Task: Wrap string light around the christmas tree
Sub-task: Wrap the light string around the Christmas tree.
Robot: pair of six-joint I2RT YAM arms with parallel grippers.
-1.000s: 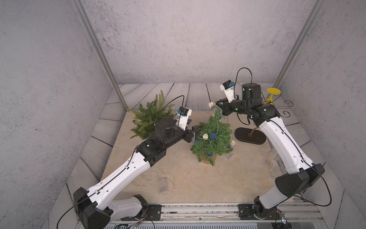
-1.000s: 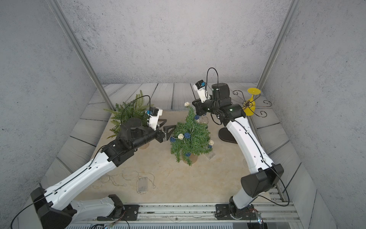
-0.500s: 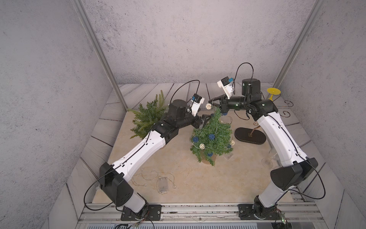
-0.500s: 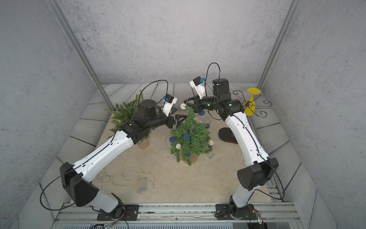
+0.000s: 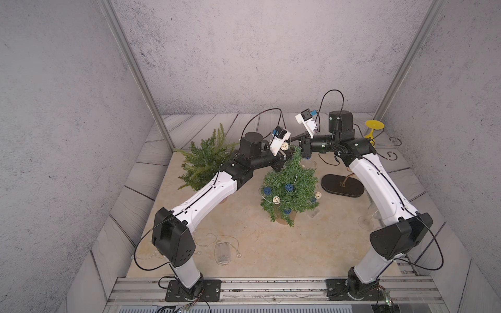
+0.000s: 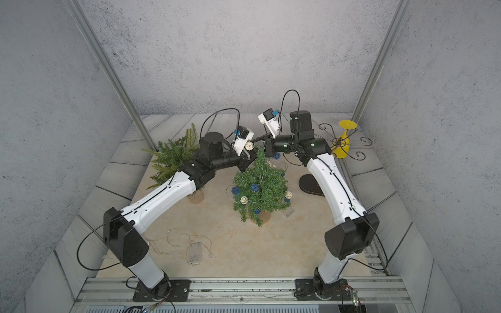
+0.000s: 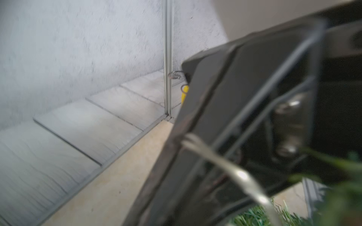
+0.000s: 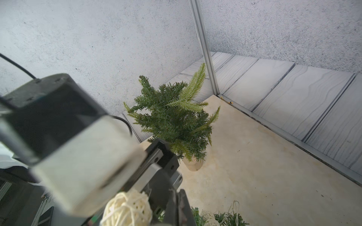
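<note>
Small christmas tree (image 5: 291, 189) upright in its pot near the middle of the tan surface (image 5: 271, 249), hung with blue and white balls. Thin string light (image 5: 262, 193) looped loosely past the lower branches on one side. More of it slack on the surface near the front, beside a clear battery box (image 5: 222, 252). Left claw (image 5: 286, 156) pressed in at the tree top, closed tight; pale strand beside it in the blurred wrist view, possibly the string. Right claw (image 5: 292, 139) just above the tip, fully closed too, hold not clear. White wicker ball (image 5: 284, 146) just beside both claws. Bushy plant (image 5: 202, 162) behind the left arm.
</note>
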